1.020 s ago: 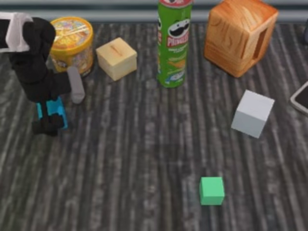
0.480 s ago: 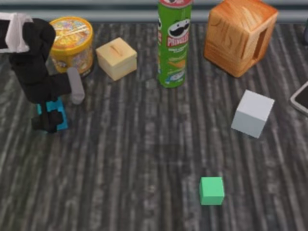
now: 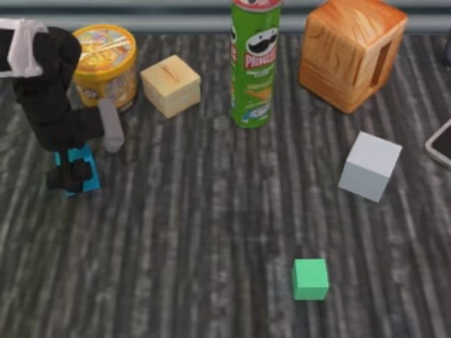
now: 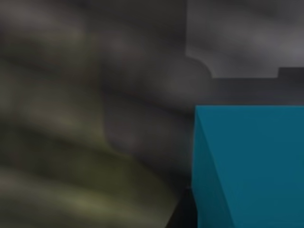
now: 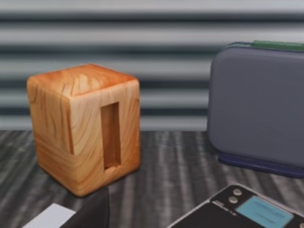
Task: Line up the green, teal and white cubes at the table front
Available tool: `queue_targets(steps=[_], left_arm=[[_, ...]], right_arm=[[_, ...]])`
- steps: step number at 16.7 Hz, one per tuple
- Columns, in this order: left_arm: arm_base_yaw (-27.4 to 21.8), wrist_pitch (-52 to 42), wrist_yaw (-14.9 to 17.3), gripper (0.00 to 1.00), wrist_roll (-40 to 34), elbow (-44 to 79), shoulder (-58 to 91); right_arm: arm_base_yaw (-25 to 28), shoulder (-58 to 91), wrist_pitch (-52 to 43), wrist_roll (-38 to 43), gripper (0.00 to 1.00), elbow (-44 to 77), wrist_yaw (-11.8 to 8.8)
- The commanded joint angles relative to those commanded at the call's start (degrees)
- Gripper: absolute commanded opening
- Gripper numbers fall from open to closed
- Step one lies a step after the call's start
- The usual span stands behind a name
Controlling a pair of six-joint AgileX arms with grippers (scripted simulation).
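The teal cube [image 3: 86,169] rests on the striped table [image 3: 211,211] at the left, partly hidden under my left gripper [image 3: 70,176]. That gripper reaches down over the cube and is shut on it. In the left wrist view the teal cube [image 4: 251,166] looms close, with a dark finger [image 4: 183,211] against its side. The white cube [image 3: 370,165] stands at the right. Nearer the front, right of centre, sits the small green cube [image 3: 311,279]. My right arm is parked out of the top view; its wrist view catches a corner of the white cube [image 5: 47,217].
Along the back stand a yellow tub [image 3: 106,60], a tan slotted block [image 3: 170,84], a green crisps can [image 3: 255,63] and an orange wooden box [image 3: 351,51]. A flat device [image 3: 442,144] lies at the right edge. A grey case [image 5: 259,104] stands behind it.
The left gripper has shifted slightly toward the table's back at the teal cube. The green and white cubes have not moved.
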Motion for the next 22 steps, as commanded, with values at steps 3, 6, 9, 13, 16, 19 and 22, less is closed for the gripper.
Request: queue_targets(steps=[3, 6, 9, 13, 16, 19, 22], left_arm=[[0.0, 0.0, 0.0, 0.00, 0.0, 0.0, 0.0], [-0.2, -2.3, 0.5, 0.00, -0.5, 0.7, -1.9], [0.3, -7.3, 0.6, 0.00, -0.5, 3.7, -3.7], [0.9, -14.1, 0.4, 0.00, -0.8, 7.7, -6.4], [0.9, -14.6, 0.4, 0.00, -0.7, 8.1, -6.7], [-0.2, -14.4, 0.4, 0.00, -1.1, 7.8, -6.7], [-5.7, -14.2, 0.5, 0.00, -4.4, 6.5, -8.0]], right_arm=[[0.0, 0.0, 0.0, 0.0, 1.00, 0.0, 0.0], [0.0, 0.0, 0.0, 0.0, 1.00, 0.0, 0.0], [0.0, 0.0, 0.0, 0.0, 1.00, 0.0, 0.0], [0.0, 0.0, 0.0, 0.0, 1.00, 0.0, 0.0], [0.0, 0.0, 0.0, 0.0, 1.00, 0.0, 0.0], [0.0, 0.0, 0.0, 0.0, 1.00, 0.0, 0.0], [0.0, 0.0, 0.0, 0.0, 1.00, 0.0, 0.0]])
